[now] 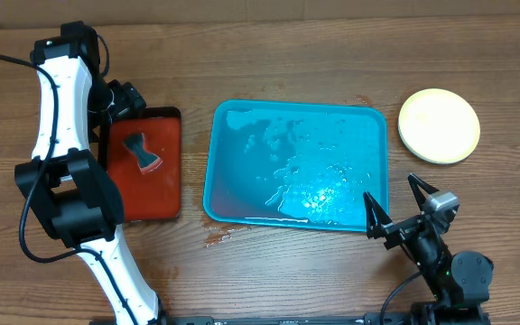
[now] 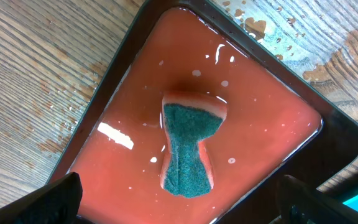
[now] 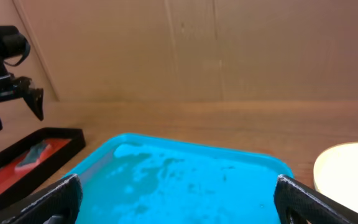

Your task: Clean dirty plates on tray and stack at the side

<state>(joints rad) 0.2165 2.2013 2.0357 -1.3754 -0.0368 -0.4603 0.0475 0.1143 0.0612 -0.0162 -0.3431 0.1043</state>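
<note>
Overhead, the turquoise tray (image 1: pixel 242 185) lies mid-counter (image 1: pixel 287 54) with wet, foamy streaks across its floor and no plate in it. A round yellow-green plate (image 1: pixel 439 126) sits on the wood beyond the tray's far right corner, apart from it. Whether other plates lie beneath it cannot be told from above.

The right wrist view adds little here. It catches only the plate's pale edge (image 3: pixel 350 168) at the right border, and the tray (image 3: pixel 166 180) spreads below the camera. The right hand (image 1: pixel 389 191) hovers at the tray's near right corner. Its fingers (image 3: pixel 64 193) are spread wide at both lower corners of its own view, with nothing between them.

The left hand (image 1: pixel 120 97) is largely hidden under its arm from above. Its own camera looks straight down on the red tray (image 2: pixel 260 124), which is filmed with liquid. A green-topped sponge (image 2: pixel 188 149) with a pinched waist lies there untouched. The left fingers (image 2: pixel 61 193) stand far apart and hold nothing.

The right wrist view shows this hand (image 3: pixel 11 112) from the side, hanging clear above the sponge (image 3: pixel 33 155). Only the left wrist view shows water puddled on the wood by the red tray's rim.
</note>
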